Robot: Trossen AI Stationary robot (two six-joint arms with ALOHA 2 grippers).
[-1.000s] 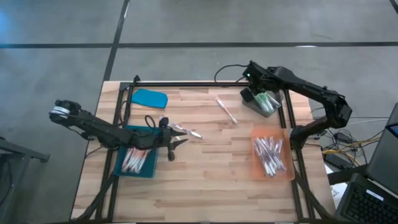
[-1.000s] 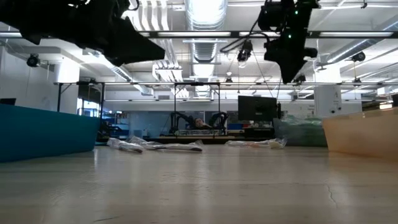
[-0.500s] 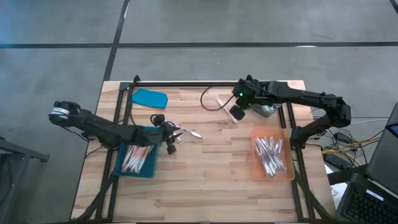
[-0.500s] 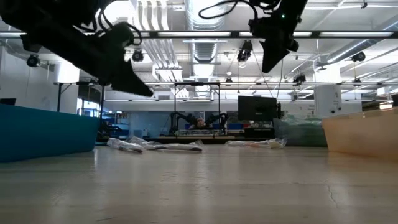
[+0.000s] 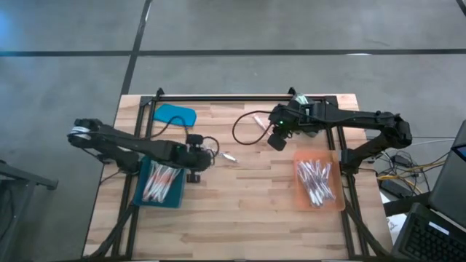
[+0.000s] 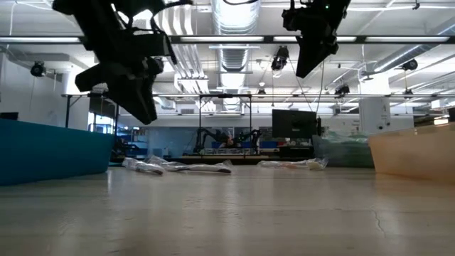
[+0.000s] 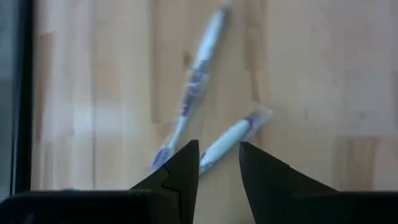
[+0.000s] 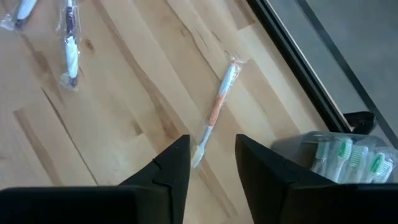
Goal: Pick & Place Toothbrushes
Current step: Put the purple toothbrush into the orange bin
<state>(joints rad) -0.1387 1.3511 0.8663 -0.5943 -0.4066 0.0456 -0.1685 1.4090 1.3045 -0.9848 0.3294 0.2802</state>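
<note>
Two wrapped toothbrushes point(image 7: 196, 81) point(image 7: 233, 134) lie on the wooden table just right of the blue tray point(image 5: 142, 195), which holds several more point(image 5: 160, 182). My left gripper point(image 7: 219, 165) hangs open above their near ends, tilted down, touching nothing; in the high view it point(image 5: 200, 164) is beside the tray. A single orange-and-white toothbrush point(image 8: 217, 109) lies far of centre. My right gripper point(image 8: 211, 162) hovers open over it, clear of the table point(image 5: 275, 140). In the low view both grippers point(image 6: 146, 114) point(image 6: 302, 67) hang well above the tabletop.
An orange tray point(image 5: 336, 200) with several toothbrushes point(image 5: 314, 182) sits at the right. A clear bin of green-headed toothbrushes point(image 8: 342, 155) stands at the far right, under my right arm. A blue lid point(image 5: 176, 114) lies far left. A black frame point(image 5: 218, 98) borders the table.
My right gripper has swung from above the clear bin toward the table's left, and now hangs over the single toothbrush. My left gripper has tipped from nearly level to pointing steeply down, staying beside the blue tray. No toothbrush has moved.
</note>
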